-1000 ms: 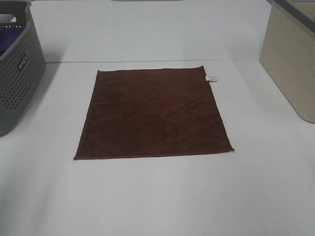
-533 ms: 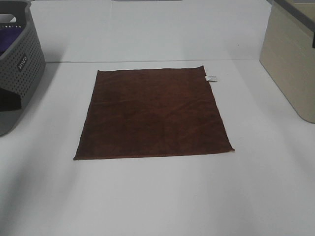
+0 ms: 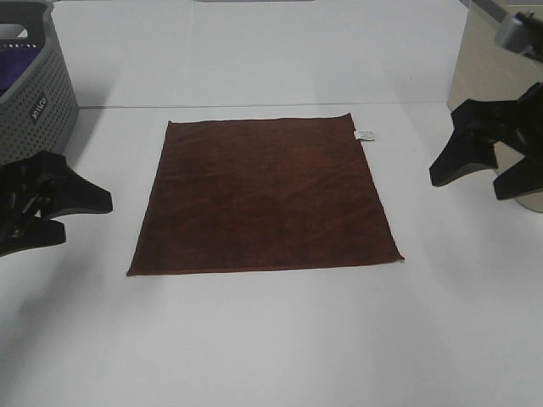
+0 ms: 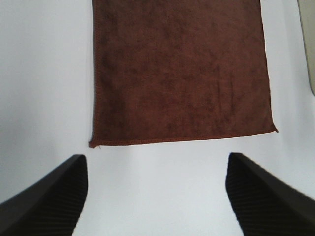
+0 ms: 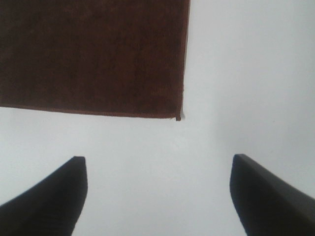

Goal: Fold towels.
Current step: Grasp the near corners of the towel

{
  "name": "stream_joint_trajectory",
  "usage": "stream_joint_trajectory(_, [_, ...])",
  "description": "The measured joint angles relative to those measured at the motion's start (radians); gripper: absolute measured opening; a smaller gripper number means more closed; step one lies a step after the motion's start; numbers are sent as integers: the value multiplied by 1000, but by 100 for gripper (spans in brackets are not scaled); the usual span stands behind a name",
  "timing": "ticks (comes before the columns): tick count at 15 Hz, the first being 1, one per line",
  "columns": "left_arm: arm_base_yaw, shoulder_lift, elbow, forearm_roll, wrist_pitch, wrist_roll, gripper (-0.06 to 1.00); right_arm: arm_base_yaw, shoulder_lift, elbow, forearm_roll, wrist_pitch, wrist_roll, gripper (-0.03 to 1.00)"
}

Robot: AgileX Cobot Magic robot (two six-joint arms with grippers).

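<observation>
The dark reddish-brown square terry towel (image 3: 265,197) lies spread flat and single-layered in the middle of the white table (image 3: 271,339). Its far hem sits just short of the table's far edge, and its small white tag (image 3: 365,135) sticks out at the far right corner. No fold has been made yet, and laying the cloth open like this probably leaves every hem and corner free to be picked. The left gripper (image 3: 85,222) hangs over the table's left side, near the grey perforated plastic basket (image 3: 34,110) at the far left corner. Its black fingers (image 4: 49,196) are spread wide and hold nothing. The right gripper (image 3: 467,185) hangs over the right side, in front of the beige box (image 3: 496,93) at the far right corner, equally splayed and empty. Each seems to be placed off its own side of the cloth, jaws apart, so that it can come in on a hem and straddle it. Both wrist views show bare table between the fingertips. The towel's nearest hem lies beyond them, apart from both pads and not yet between them. In the right wrist view one towel corner sits roughly in line with the gap between the jaws. From the high camera both grippers stand clear of the side hems, the right one further off than the left.
</observation>
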Motion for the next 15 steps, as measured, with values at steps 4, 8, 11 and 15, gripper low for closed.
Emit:
stream_joint_trajectory(4, [0,197,-118,-17,53,4,78,-5,227,-91,44,59,-45,76])
stream_joint_trajectory(8, [0,327,-201,17,53,4,78,-112,394,-116,209,88,-190,76])
stream_joint_trajectory(11, [0,382,-230,35,54,4,78,-130,468,-127,320,91,-314,76])
stream_joint_trajectory(15, [0,424,-262,36,58,4,78,-130,537,-143,353,51,-348,76])
